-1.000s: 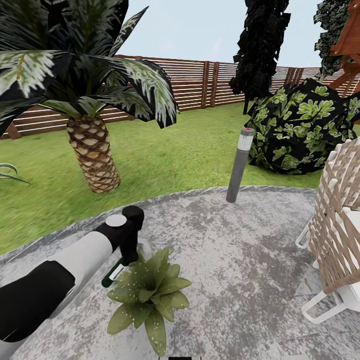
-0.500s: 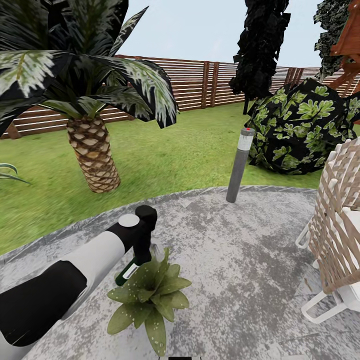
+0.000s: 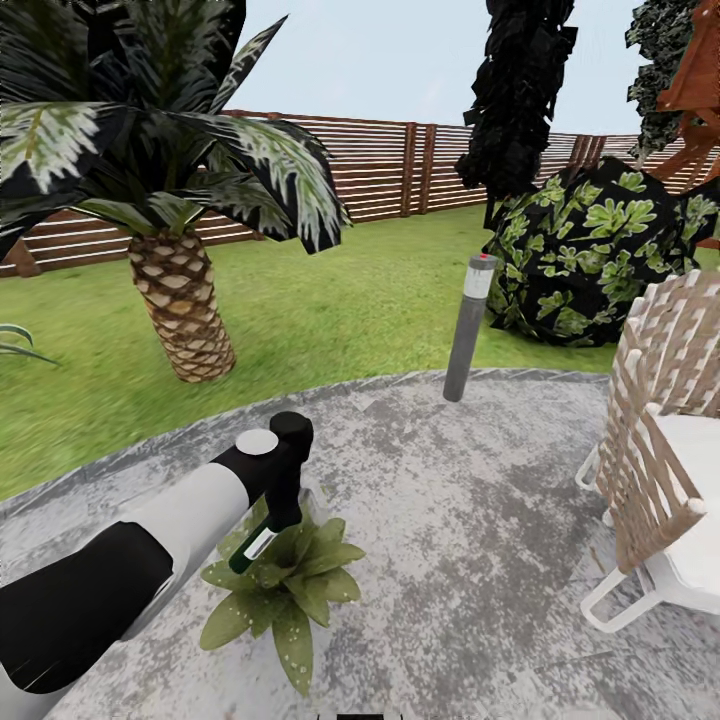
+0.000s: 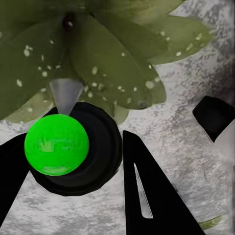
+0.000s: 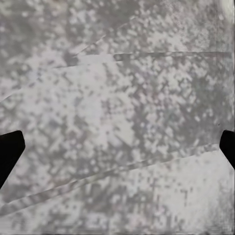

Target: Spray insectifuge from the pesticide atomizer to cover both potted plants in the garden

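atomizer (image 3: 254, 545) gripped by left gripper (image 4: 73, 161) above speckled potted plant (image 3: 283, 590); right fingers (image 5: 10, 149) seemingly apart.

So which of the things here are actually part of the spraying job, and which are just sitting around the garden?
Part of the job:
- pesticide atomizer, held in the left gripper
- potted plant, leaves dotted with whitish insectifuge specks
- stone patio it stands on

Just garden surroundings:
- palm
- bollard light
- wicker chair
- bush
- wooden fence
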Tool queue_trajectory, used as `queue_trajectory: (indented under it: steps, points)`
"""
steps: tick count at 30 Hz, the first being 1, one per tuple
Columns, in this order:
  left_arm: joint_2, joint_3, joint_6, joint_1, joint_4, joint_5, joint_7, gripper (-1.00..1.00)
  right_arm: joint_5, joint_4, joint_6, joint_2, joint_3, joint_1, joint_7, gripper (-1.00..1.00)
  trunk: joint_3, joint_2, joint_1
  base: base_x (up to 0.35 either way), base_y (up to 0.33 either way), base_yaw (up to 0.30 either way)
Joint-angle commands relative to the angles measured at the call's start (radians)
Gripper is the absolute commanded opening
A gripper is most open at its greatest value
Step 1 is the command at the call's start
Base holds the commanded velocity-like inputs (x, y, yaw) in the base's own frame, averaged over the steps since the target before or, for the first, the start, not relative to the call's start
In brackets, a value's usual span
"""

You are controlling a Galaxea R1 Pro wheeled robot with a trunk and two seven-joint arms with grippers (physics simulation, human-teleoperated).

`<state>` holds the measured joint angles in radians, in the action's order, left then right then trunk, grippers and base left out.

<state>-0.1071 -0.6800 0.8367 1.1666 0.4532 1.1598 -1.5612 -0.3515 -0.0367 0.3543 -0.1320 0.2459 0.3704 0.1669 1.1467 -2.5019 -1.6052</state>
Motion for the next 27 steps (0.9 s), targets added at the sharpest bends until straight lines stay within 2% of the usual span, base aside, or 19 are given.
queue_trajectory:
  steps: [1,7,14,20,27]
  points:
    - [0.001,-0.003,0.011,0.001,0.001,0.008,-0.01,-1.0,-0.011,0.001,0.003,0.0,0.007,0.001,0.003,1.0,0.001,0.0,0.001,-0.268,-0.161,0.0]
    - [0.002,-0.003,0.015,0.0,0.001,0.008,-0.01,-1.0,-0.011,0.001,0.003,0.0,0.007,0.0,0.003,1.0,0.001,0.0,0.001,-0.272,-0.125,0.0]
    - [0.002,0.002,0.019,-0.004,-0.008,0.008,-0.01,-1.0,-0.011,0.001,0.003,0.0,0.007,0.001,0.003,1.0,0.001,0.0,0.001,-0.032,-0.015,0.0]
    - [0.002,0.002,0.021,-0.084,-0.002,0.008,-0.01,-1.0,-0.011,0.001,0.003,0.0,0.007,0.0,0.003,1.0,0.001,0.0,0.001,0.0,0.0,0.0]
    - [0.004,0.009,0.026,-0.089,-0.001,0.008,-0.01,-1.0,-0.011,0.001,0.003,0.0,0.007,0.0,0.003,1.0,0.001,0.0,0.001,0.0,0.0,0.0]
